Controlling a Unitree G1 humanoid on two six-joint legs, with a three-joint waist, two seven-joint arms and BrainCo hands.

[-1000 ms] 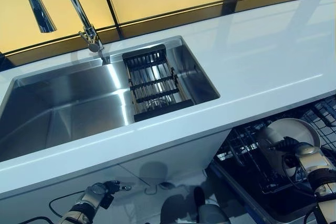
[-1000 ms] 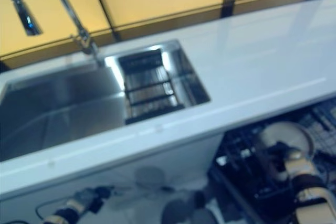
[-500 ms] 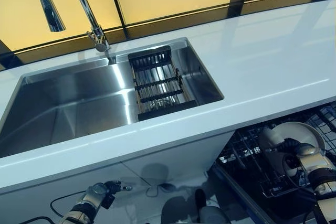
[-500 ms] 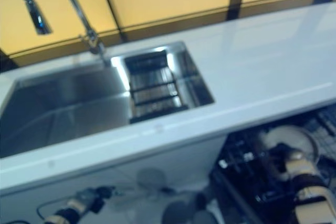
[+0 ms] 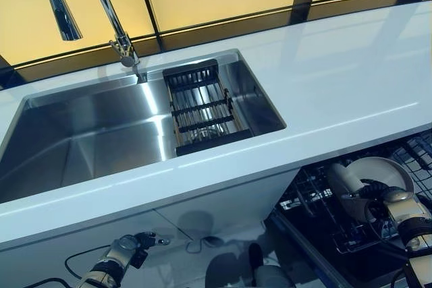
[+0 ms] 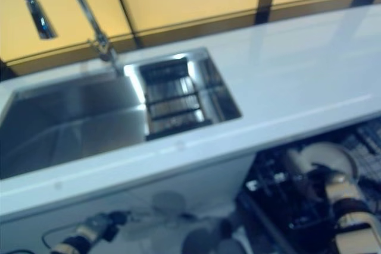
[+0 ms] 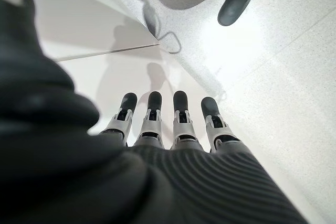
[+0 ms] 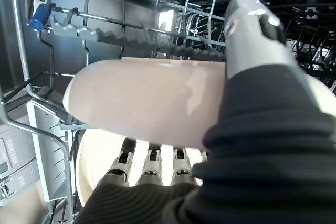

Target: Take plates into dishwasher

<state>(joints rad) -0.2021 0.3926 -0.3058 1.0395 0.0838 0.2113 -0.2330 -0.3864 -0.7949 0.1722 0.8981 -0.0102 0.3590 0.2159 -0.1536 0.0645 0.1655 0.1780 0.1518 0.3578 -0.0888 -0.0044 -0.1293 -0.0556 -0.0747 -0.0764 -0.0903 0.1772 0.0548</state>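
Right wrist view: pale round plate (image 8: 147, 106) at open right hand (image 8: 157, 169)

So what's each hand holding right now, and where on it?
The right hand holds nothing; it is open around a cream plate, thumb over one face and fingers under, inside the dishwasher rack. The left hand holds nothing.

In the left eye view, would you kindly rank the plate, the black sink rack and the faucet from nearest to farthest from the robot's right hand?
1. Plate: at the open right hand, in the dishwasher rack.
2. Black sink rack: at the sink's right end, up to the left.
3. Faucet: behind the sink, farthest.
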